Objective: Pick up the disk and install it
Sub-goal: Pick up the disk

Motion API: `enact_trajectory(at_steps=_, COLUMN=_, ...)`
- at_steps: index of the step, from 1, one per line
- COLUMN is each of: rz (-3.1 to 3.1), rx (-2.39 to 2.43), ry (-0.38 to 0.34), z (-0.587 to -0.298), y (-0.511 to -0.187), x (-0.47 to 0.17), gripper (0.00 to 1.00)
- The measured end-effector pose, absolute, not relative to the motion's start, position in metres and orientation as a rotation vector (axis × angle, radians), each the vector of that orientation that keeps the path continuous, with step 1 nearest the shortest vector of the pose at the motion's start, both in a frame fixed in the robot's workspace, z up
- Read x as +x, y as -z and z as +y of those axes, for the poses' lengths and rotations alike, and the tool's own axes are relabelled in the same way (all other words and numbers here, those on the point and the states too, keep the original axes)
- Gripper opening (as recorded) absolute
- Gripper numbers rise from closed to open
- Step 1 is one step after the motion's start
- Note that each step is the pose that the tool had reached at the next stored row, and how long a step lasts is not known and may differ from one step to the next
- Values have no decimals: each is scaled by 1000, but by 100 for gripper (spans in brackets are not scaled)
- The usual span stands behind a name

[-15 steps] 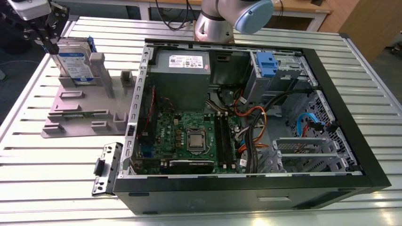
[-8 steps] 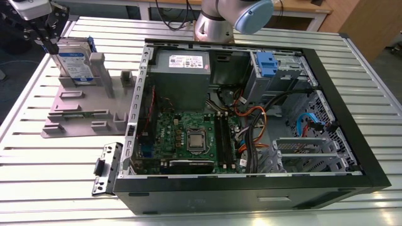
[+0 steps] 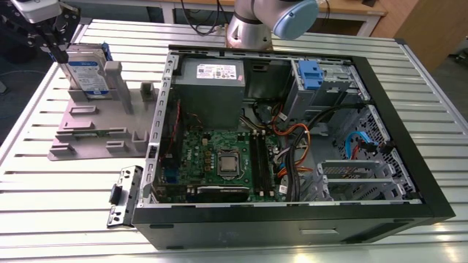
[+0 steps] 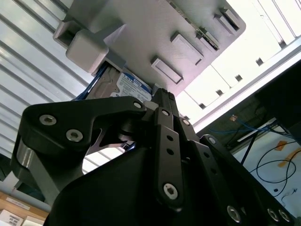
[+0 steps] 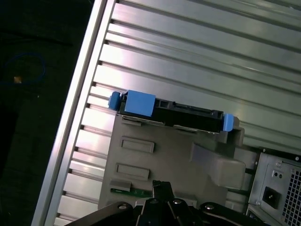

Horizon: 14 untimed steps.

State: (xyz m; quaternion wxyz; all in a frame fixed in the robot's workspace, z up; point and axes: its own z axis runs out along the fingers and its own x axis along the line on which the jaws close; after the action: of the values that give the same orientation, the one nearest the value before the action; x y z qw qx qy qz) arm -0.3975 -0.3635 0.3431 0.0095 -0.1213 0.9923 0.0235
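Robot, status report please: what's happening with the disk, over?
Pincer shut, empty, near disk. Disk upright in grey stand, not yet lifted. Nothing seen in the way.

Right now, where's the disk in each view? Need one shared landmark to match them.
Exterior view: the disk stands upright in the grey stand, at the exterior view's upper left.
Second wrist view: the disk shows its labelled face, peeking out behind the gripper.
First wrist view: the disk is edge-on, along the stand's edge.
Shared landmark: the grey stand.
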Motion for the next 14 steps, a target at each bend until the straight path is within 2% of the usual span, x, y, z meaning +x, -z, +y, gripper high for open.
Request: enact_trajectory(at_steps=14, rz=3094, rx=-422, ry=-74, z=-364, y=-343, x=-398, gripper=10)
